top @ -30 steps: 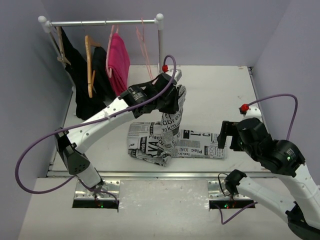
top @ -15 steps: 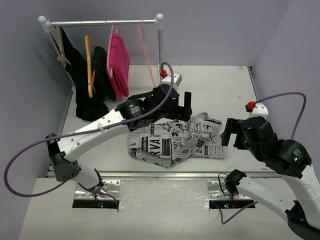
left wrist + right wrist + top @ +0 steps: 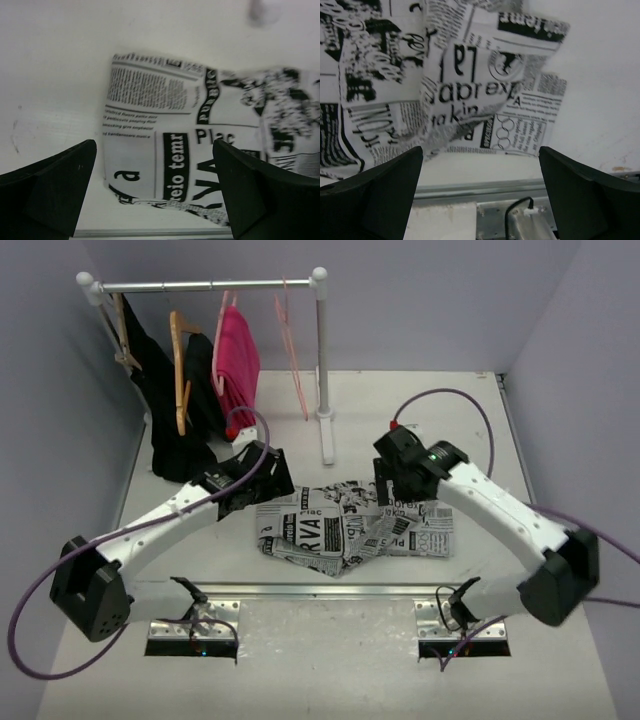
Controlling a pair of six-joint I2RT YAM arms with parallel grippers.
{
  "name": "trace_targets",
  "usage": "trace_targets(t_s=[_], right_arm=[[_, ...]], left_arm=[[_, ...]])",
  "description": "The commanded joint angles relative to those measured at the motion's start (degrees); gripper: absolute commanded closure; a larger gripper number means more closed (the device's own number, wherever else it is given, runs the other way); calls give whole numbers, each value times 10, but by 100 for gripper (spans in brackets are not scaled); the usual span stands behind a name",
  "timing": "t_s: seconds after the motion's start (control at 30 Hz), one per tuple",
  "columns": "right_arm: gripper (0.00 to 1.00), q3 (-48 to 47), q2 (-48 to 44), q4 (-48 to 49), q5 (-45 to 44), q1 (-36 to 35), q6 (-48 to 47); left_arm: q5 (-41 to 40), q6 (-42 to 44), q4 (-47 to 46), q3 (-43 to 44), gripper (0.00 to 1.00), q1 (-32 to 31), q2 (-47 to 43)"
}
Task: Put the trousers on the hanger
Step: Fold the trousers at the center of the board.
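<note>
Hardly begun, to judge from the layout. Shows the trousers (image 3: pixel 350 530) as a rumpled, partly folded heap at the near middle of the worktop (image 3: pixel 440 410), gripped by neither arm. Finds the hanger (image 3: pixel 296 360) bare on the rail (image 3: pixel 210 285) at the back, just beside the upright post and well apart from the cloth. Has the left claw (image 3: pixel 154 145) spread wide and empty, poised over the heap's left edge with printed fabric showing between the fingers. Has the right claw (image 3: pixel 481 150) likewise parted, with nothing pinched, over the heap's right edge. Neither touches the cloth. Leaves nearly everything to do, most likely: taking hold of the trousers, bringing them and the hanger together, and draping the fabric over the bottom bar.
</note>
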State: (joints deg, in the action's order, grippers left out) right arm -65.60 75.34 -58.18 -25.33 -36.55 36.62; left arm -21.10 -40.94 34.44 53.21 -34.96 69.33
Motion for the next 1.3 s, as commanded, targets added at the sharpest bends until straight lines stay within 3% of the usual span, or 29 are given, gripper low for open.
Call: trace_targets(t_s=[0.0,0.17,0.23,0.3,0.4,0.47,0.5,0.57,0.63,0.97,1.27], right_arm=[[1,-93,160,86,2,14,-24],[1,-179,308,99,-9,27,-39],[6,-195,350,94,-30,35,-39],[26,-187,372,94,-51,46,-34],[47,-159,377,113,-41,54,-38],[67,-135,367,117,-42,54,-37],[71,-126,358,117,-43,54,-35],[99,-103,317,123,-55,54,-31],[100,-86,261,124,-65,53,-31],[98,98,-40,104,-94,54,26],[91,237,-300,22,-63,54,137]], left_arm=[[32,-7,-13,-33,0,13,36],[65,6,-59,-100,1,22,56],[98,17,-84,-120,13,26,72],[121,24,-110,-136,19,26,91],[142,33,-149,-157,32,31,125],[157,35,-169,-164,46,36,157],[163,37,-177,-167,54,37,163],[169,39,-196,-170,72,38,190],[169,39,-205,-171,80,38,200],[160,22,-224,-196,84,38,181],[46,-144,-192,-247,93,44,97]])
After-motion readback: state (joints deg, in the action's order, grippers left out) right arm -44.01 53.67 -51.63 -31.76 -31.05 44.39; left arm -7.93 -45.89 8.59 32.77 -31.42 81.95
